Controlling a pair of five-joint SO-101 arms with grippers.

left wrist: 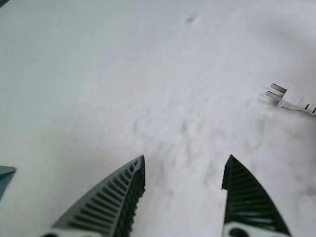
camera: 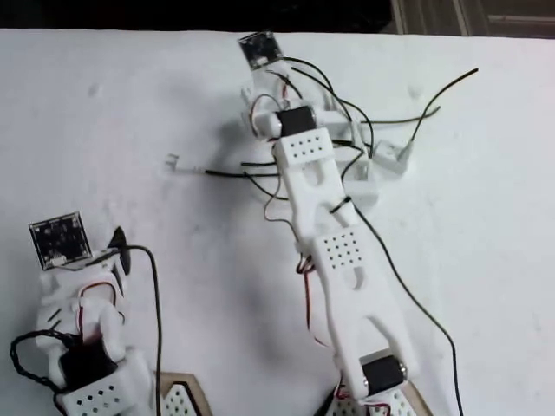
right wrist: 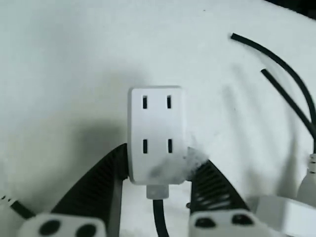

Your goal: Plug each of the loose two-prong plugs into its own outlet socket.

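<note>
A white outlet block (right wrist: 155,118) with two two-slot sockets lies on the white table, its black cord running back toward the wrist. My right gripper (right wrist: 158,153) is shut on the block's cord end, one black finger on each side. In the high view this arm stretches up the middle of the table to its gripper (camera: 260,95). A loose white two-prong plug (left wrist: 289,98) lies ahead of my left gripper (left wrist: 185,160), off to one side, prongs bare. The left gripper is open and holds nothing. The same plug (camera: 173,162) lies left of the right arm, and another white plug (camera: 390,156) lies to that arm's right.
Black cords (camera: 381,121) loop and cross around the right arm's far end, some ending loose (right wrist: 276,64). A white plug body (right wrist: 310,182) lies close beside the right gripper. The left arm (camera: 87,347) sits at the near left corner.
</note>
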